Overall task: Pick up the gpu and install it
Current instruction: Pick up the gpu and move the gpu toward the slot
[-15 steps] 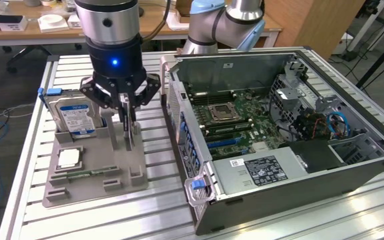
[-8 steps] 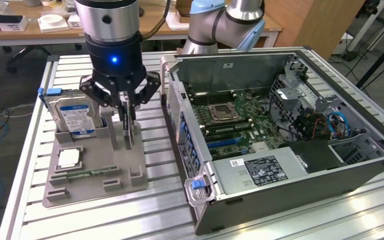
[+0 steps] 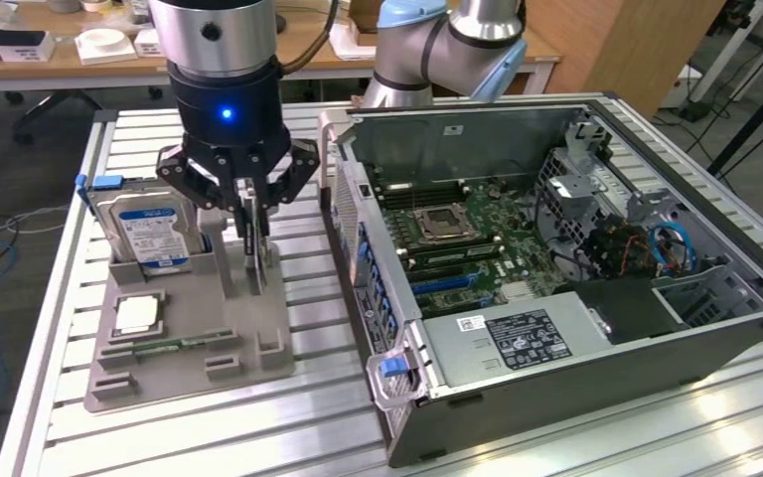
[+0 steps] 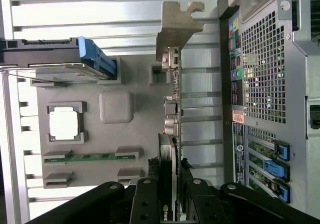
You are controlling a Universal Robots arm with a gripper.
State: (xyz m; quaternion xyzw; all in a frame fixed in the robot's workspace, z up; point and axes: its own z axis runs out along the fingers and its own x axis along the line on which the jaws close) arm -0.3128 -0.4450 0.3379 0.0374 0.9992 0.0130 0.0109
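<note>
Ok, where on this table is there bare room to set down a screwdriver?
Bare table lies in front of the grey holder, at the exterior view's lower left, and beside the computer case's near corner at lower right. Crowded: the narrow strip between holder and case, next to where the gripper is shut on the gpu.

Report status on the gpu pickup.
Tool shut on gpu. Gpu upright at tray, outside case. Hard drive alongside, apart.

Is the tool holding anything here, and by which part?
Yes: the tool is shut on the gpu, which stands on edge at the gray holder tray. It pinches the upper edge at the black cooler, far from the silver bracket.
</note>
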